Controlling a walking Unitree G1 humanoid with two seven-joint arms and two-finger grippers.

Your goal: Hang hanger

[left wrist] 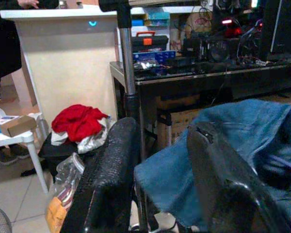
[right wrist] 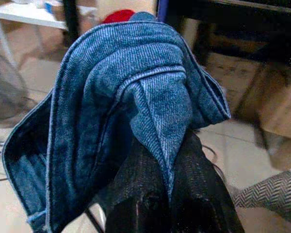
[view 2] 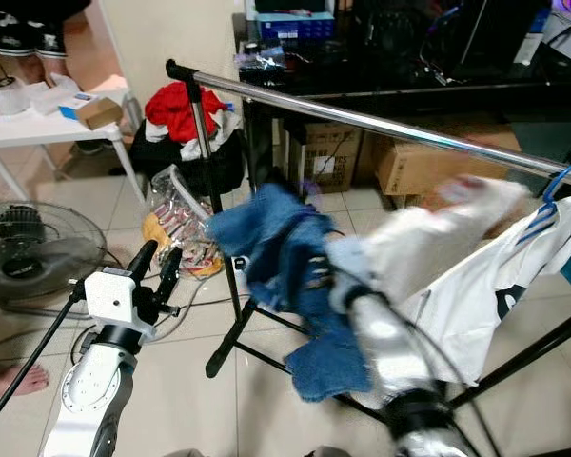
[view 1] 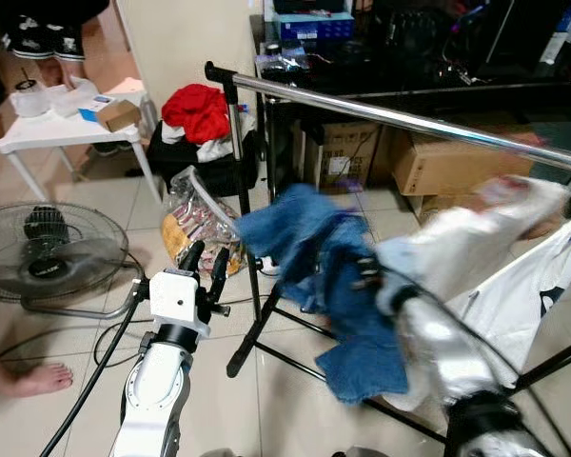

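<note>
A chrome rail [view 1: 409, 122] of a clothes rack slants across the scene on a black upright pole [view 1: 236, 162]. My right gripper [right wrist: 167, 160] is shut on a blue denim garment [view 1: 305, 248], which drapes over its black fingers [right wrist: 136, 189] below the rail. The right arm [view 1: 438, 333] is blurred. My left gripper [view 1: 206, 253] is open and holds nothing, low and to the left of the pole, with the denim [left wrist: 208, 145] just beyond its fingers [left wrist: 111, 170]. A white shirt [view 1: 523, 295] hangs from a blue hanger [view 2: 560, 181] at the rail's right end.
A floor fan [view 1: 52, 252] and a white side table [view 1: 57, 129] stand at the left. Red clothes [view 1: 198, 109] top a dark basket, with a plastic bag [view 1: 195, 224] by the pole. Cardboard boxes [view 1: 447, 162] sit under a black desk. A person's bare foot [view 1: 29, 379] rests on the tiles.
</note>
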